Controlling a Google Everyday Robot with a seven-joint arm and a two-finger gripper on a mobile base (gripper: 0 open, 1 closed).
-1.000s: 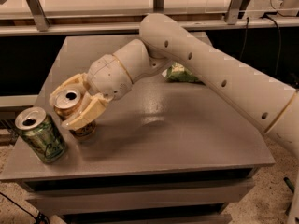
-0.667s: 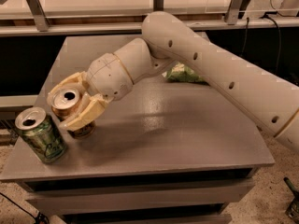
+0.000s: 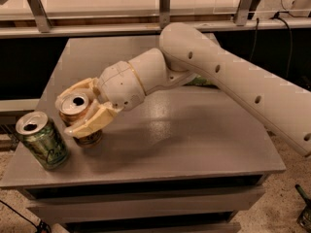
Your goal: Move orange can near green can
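Observation:
The orange can, tan with a silver top, stands near the left edge of the grey table. My gripper reaches in from the right, and its cream fingers close around the can's sides, one behind and one in front. The green can, with pale swirls and an open silver top, stands at the front left corner. It is just left of and in front of the orange can, with a small gap between them.
My thick white arm crosses the table from the right. A bit of a green snack bag shows behind it. Metal rails and a shelf run along the back. The floor drops away past the table's front and left edges.
The arm has shifted very slightly. The gripper and the orange can stay in nearly the same spot beside the green can.

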